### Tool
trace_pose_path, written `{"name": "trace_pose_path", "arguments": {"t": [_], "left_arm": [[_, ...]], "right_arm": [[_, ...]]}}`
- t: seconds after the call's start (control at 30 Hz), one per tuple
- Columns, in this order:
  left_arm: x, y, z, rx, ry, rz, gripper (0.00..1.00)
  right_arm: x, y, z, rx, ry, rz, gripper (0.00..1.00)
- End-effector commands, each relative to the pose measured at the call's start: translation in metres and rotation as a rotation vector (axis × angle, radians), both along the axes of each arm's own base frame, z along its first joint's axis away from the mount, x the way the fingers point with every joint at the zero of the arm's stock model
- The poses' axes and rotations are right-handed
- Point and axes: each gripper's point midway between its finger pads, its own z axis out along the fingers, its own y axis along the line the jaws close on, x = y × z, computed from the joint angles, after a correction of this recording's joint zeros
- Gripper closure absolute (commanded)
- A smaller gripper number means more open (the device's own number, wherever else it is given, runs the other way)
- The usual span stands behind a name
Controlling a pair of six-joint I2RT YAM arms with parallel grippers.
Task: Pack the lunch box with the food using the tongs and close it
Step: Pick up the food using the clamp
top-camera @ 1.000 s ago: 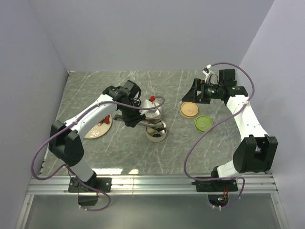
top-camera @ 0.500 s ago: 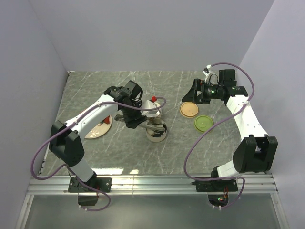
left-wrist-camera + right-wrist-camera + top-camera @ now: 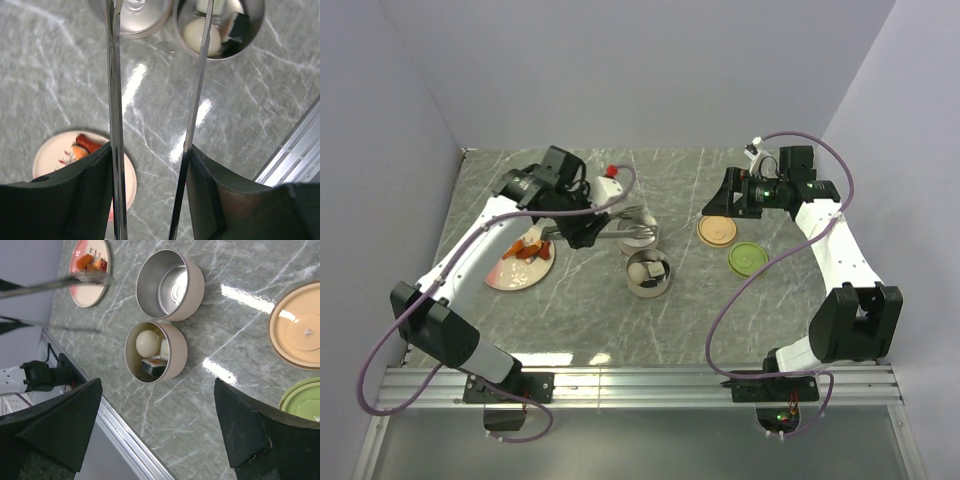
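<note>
Lifted tongs (image 3: 114, 100) out of tin (image 3: 179, 357) | gripping them in left hand (image 3: 577, 228), right hand (image 3: 723, 196) agape | fetching next piece

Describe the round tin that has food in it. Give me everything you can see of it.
The small round steel tin stands upright and lidless on the grey marbled table. It is shiny inside, and its outer wall looks pale beige. In it lie a whitish round ball and a dark-and-white piece topped with orange. An empty tin of the same kind stands close beside it on the far side; whether the two touch is unclear. Nothing grips it.
</note>
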Motion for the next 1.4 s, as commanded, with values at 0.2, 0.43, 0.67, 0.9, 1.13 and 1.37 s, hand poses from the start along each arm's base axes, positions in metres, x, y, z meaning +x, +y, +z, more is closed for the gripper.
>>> {"name": "trace_pose_path", "arguments": {"t": [0.2, 0.43, 0.67, 0.9, 1.13, 1.37], "left_arm": [[0.01, 0.037, 0.029, -0.22, 0.018, 0.244, 0.41], [0.008, 0.047, 0.02, -0.321, 0.089, 0.312, 0.39], [0.007, 0.046, 0.011, -0.356, 0.126, 0.321, 0.39], [0.006, 0.044, 0.006, -0.369, 0.129, 0.32, 0.4], [0.014, 0.094, -0.021, -0.264, 0.111, 0.482, 0.42], [0.009, 0.127, -0.031, -0.219, 0.079, 0.502, 0.43]], "right_arm": [[0.002, -0.016, 0.013, -0.093, -0.068, -0.035, 0.0], [-0.002, -0.031, -0.003, -0.221, -0.078, 0.002, 0.0], [-0.008, -0.081, -0.03, -0.488, -0.083, 0.008, 0.0], [-0.02, -0.108, -0.044, -0.648, -0.081, 0.03, 0.04], [-0.025, -0.106, -0.042, -0.632, -0.069, 0.033, 0.04], [-0.026, -0.105, -0.047, -0.626, -0.056, 0.041, 0.04]]}}
